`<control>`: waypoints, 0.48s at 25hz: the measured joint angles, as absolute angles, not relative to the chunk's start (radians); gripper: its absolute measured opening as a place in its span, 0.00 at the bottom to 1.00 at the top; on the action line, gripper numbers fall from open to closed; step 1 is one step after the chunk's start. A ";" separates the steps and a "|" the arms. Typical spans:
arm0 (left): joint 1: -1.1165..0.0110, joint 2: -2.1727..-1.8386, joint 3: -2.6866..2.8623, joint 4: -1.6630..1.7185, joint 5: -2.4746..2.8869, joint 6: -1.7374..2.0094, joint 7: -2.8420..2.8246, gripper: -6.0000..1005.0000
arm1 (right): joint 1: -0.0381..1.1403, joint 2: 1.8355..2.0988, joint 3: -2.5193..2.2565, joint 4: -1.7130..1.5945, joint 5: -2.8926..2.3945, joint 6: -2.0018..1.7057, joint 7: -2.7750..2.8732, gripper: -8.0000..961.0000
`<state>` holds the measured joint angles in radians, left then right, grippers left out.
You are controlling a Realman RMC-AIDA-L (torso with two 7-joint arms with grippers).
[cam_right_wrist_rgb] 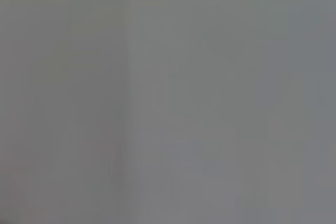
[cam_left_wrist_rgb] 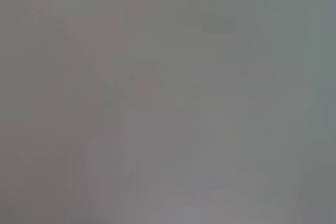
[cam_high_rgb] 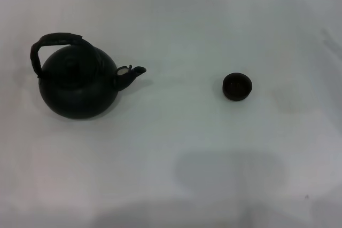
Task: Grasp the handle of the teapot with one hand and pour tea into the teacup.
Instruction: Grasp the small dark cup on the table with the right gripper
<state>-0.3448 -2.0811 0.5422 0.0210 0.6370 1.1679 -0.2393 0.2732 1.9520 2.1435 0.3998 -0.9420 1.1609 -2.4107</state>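
Note:
In the head view a round black teapot (cam_high_rgb: 77,82) stands on the left of the white table, its short spout (cam_high_rgb: 132,74) pointing right. Its dark arched handle (cam_high_rgb: 56,42) rises over the lid, leaning to the left. The small black teacup (cam_high_rgb: 236,86) stands upright to the right of centre, well apart from the spout. Neither gripper shows in the head view. Both wrist views show only a plain grey surface with none of the task's things.
The white table (cam_high_rgb: 176,30) fills the head view. A soft shadow (cam_high_rgb: 227,172) lies on it near the front, right of centre.

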 joint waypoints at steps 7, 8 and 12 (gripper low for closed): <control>-0.224 -2.075 0.543 0.048 0.859 1.271 -0.359 0.77 | 0.252 1.949 2.147 0.550 -1.074 1.169 -2.289 0.89; -0.204 -2.075 0.543 0.055 0.882 1.290 -0.365 0.77 | 0.252 1.948 2.149 0.568 -1.100 1.170 -2.266 0.89; -0.126 -2.077 0.547 0.070 0.934 1.367 -0.385 0.77 | 0.256 1.941 2.150 0.664 -1.223 1.172 -2.151 0.89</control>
